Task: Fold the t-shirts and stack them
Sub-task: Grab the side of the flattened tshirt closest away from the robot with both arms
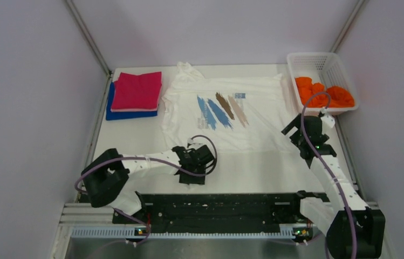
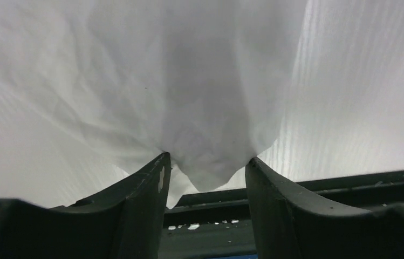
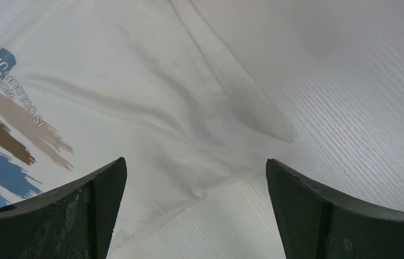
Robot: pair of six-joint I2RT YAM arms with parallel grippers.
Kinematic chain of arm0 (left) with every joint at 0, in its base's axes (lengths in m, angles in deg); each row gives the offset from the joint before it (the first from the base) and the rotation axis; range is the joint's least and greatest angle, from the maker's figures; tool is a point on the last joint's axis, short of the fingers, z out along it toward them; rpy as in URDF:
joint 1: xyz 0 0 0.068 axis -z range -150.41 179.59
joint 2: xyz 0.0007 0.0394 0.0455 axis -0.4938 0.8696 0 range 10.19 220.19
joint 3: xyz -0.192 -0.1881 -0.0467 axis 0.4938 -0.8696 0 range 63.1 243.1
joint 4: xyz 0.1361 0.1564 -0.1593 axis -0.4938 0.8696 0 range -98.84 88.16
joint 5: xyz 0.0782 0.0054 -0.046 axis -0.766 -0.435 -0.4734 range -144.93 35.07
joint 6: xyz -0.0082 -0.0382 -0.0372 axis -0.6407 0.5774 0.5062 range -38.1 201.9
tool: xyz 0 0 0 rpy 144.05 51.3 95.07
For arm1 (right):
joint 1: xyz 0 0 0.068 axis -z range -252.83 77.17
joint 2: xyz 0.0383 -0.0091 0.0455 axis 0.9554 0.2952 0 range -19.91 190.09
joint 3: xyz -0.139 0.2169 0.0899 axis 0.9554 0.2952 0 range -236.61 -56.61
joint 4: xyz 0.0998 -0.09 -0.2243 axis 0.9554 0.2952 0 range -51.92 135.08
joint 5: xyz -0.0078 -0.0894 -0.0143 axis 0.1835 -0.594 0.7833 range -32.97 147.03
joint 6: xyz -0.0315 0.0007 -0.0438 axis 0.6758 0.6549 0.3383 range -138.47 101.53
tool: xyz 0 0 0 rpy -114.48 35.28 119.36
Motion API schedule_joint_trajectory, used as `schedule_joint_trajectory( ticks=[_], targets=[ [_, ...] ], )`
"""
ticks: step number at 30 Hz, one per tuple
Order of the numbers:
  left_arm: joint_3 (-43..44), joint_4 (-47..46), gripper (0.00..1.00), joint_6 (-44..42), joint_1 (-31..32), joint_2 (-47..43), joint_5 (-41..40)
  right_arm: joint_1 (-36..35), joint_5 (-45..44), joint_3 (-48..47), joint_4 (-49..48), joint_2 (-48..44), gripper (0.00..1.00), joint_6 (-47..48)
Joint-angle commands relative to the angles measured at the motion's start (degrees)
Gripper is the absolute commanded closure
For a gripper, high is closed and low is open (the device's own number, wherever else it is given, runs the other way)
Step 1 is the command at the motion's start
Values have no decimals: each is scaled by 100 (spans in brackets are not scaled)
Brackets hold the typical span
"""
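Fingers (image 2: pixel 146 186) of left gripper (image 2: pixel 207 162) closing on bunched hem of white t-shirt (image 1: pixel 259 127) by near edge of desk (image 1: pixel 253 167); right gripper (image 3: pixel 194 162) spread wide over shirt's corner.

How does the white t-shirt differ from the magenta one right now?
The white t-shirt lies spread out and unfolded in the middle; the magenta t-shirt is folded square at the far left. The white one bears a blue-and-brown print; the magenta one is plain. The white one rests on the table; the magenta one tops a folded blue t-shirt. Both are cloth shirts.
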Motion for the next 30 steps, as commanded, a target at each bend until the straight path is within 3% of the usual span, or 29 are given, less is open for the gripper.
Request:
schedule_joint_trajectory(
  ticks=[1, 2, 3, 4, 12, 18, 25, 30],
  targets=[
    [353, 430, 53, 87, 33, 692, -627, 294, -124, 143, 74, -368, 1, -181],
    [378, 535, 68, 127, 36, 802, -726, 370, -69, 165, 105, -377, 2, -207],
    [378, 659, 92, 224, 32, 877, -842, 412, -27, 183, 164, -381, 2, -245],
    [364, 801, 100, 353, 31, 936, -950, 436, 13, 207, 204, -380, 2, -263],
    [-414, 1731, 100, 1040, 28, 28, -1485, 451, 395, 700, 655, -596, 12, -505],
    [-816, 1732, 100, 950, 21, -645, -1109, 451, 456, 1265, 606, -1010, 21, -778],
    [-673, 1899, 100, 872, 24, -1149, -1174, 451, 634, 1491, 821, -1090, 37, -816],
    [-546, 1796, 100, 768, 22, -1229, -1109, 452, 888, 1497, 1298, -1443, 42, -875]
  ],
)
